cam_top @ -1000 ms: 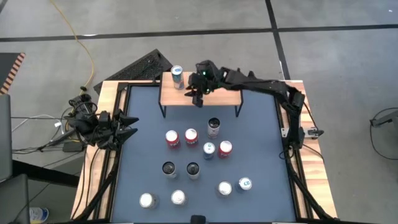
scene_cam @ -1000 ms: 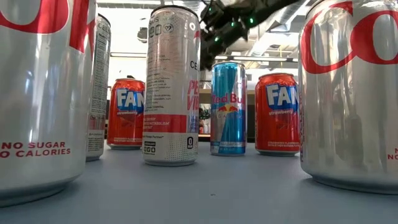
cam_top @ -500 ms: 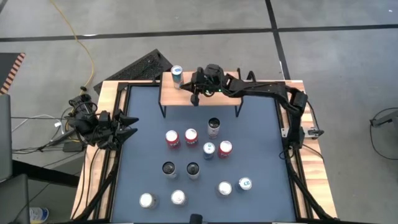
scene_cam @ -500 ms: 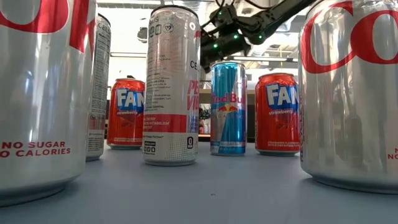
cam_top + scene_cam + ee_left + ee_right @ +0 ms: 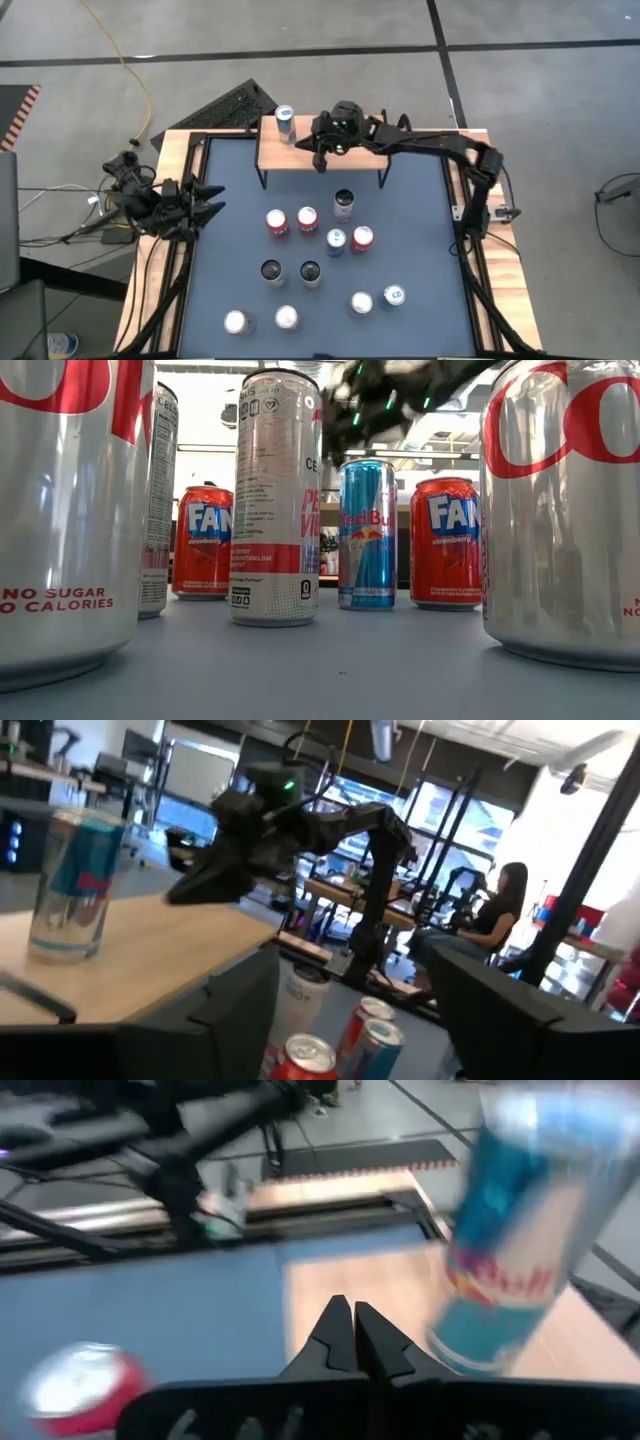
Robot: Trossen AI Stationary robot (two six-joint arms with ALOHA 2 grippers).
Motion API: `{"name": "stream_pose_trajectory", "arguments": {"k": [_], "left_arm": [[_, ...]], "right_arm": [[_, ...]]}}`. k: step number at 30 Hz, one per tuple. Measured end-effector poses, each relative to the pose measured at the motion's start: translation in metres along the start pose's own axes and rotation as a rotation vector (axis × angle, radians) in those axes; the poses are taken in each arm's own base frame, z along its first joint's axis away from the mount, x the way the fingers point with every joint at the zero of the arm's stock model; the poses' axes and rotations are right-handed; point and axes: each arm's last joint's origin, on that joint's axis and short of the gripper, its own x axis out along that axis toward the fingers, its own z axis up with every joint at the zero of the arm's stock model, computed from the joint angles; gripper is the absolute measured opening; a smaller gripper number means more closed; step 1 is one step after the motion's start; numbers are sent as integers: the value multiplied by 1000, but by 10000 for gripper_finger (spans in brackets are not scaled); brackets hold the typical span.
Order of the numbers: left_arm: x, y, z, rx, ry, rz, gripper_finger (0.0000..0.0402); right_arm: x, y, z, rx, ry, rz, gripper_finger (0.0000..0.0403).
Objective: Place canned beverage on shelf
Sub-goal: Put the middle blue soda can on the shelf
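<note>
1. Nearest the table's front edge, two silver cans [image 5: 260, 320] stand side by side; a second silver pair [image 5: 377, 298] sits farther in and to the right, with bare mat between the groups.
2. Next come two dark-topped cans [image 5: 290, 271], then a loose row of red cans [image 5: 291, 220] and a blue can [image 5: 337, 239], with a tall white can [image 5: 344, 203] just behind them — a tight cluster mid-table.
3. The left gripper [image 5: 205, 199] waits over the table's left edge, well apart from every can; I cannot tell how wide its fingers stand.
4. The shelf [image 5: 350, 155] stands along the far edge. One Red Bull can [image 5: 285, 122] stands upright at its left end; the rest of the wooden top is bare.
5. The right gripper [image 5: 321, 157] hovers above the shelf's front edge just beside that can — fingers pressed together, holding nothing.
</note>
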Motion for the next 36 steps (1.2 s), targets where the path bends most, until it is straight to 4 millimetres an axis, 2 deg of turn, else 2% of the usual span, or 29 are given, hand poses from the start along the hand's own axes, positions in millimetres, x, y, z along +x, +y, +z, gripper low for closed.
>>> {"name": "stream_pose_trajectory", "arguments": {"k": [4,7,8,10,12,16,20,23,26,31,36], "left_arm": [[9,-8,0,36,12,41,130],[18,-15,6,73,10,82,35],[22,-17,8,96,10,90,18],[30,-20,12,157,12,98,6],[39,-23,20,206,15,67,2],[57,-22,41,220,50,-24,0],[85,-13,51,269,141,-19,0],[114,0,49,281,235,-86,0],[140,22,44,259,317,-150,0],[155,60,44,257,343,-102,0],[162,76,42,262,367,-173,0]], "right_arm": [[-52,27,34,-34,18,-3,0],[-102,51,58,-74,-1,-77,0],[-121,60,67,-93,-30,-105,0],[-161,77,82,-129,-92,-168,0],[-192,92,91,-153,-143,-216,0],[-233,113,94,-162,-176,-232,0],[-259,127,90,-166,-175,-229,0],[-264,134,83,-167,-154,-237,0],[-265,140,74,-188,-106,-234,0],[-282,149,54,-200,-65,-262,0],[-311,151,35,-115,-135,-310,0]]}}
